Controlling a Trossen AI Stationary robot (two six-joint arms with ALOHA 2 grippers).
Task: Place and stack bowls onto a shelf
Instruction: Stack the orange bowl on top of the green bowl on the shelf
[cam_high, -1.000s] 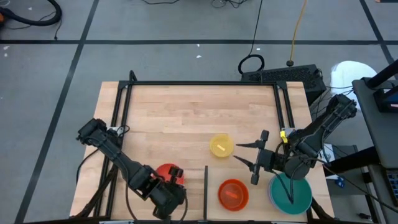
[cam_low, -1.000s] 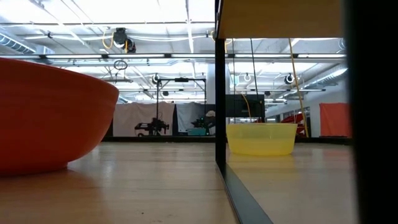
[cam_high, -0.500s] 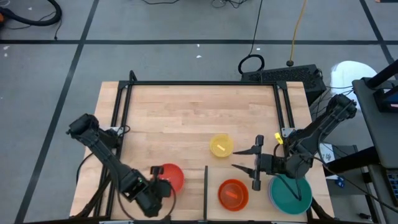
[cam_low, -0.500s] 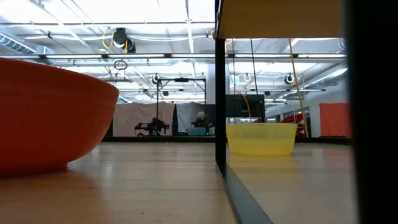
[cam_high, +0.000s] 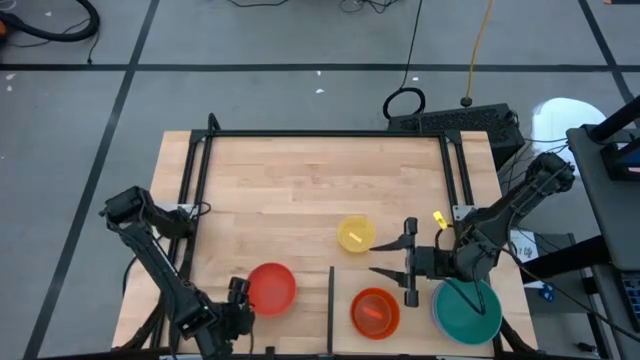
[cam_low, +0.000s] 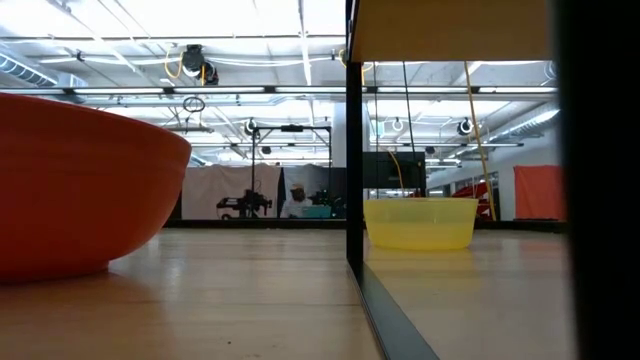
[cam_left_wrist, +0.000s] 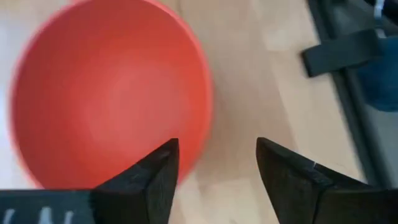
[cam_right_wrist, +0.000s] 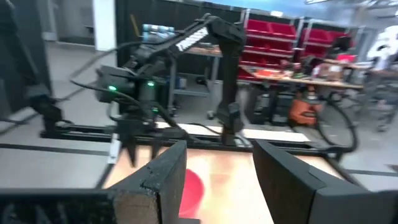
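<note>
The left gripper (cam_high: 236, 303) is hovering at the table's near edge just beside the round red plastic bowl (cam_high: 270, 288), its fingers (cam_left_wrist: 151, 180) spread apart and holding nothing. The right gripper (cam_high: 388, 257) is hanging with fingers parted above the wood between the small yellow plastic bowl (cam_high: 355, 234) and the small orange plastic bowl (cam_high: 375, 311). The large teal plastic bowl (cam_high: 467, 311) is sitting near the right corner, right of the thin dark upright divider (cam_high: 330, 308)
</note>
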